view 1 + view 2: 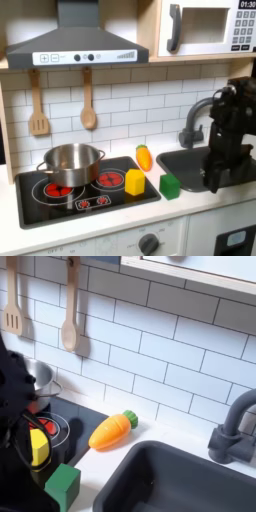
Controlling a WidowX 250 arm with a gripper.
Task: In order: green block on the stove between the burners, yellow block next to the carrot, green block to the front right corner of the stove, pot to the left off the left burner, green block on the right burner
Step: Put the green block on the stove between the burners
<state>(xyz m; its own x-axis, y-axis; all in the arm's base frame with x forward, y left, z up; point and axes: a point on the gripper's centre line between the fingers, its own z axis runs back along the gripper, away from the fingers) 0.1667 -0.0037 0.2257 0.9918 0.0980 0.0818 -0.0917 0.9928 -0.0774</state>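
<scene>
in the first exterior view, from left to right, the pot sits on the left burner of the stove, the yellow block rests at the stove's right edge near the carrot, and the green block lies on the counter just off the stove. the gripper hangs over the sink, holding nothing, though how far its jaws are open cannot be told. the yellow block's move looks done, while the green block's corner placement, the pot slide and the right burner step appear left.

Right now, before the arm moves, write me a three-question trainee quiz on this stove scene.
1. True or false: the pot sits on the burner at the first exterior view's left.
2. Which lies nearest the sink? A yellow block; B green block; C pot.
3. Fill in: the carrot lies on the white ____.
Key: 1 true; 2 B; 3 counter.
</scene>
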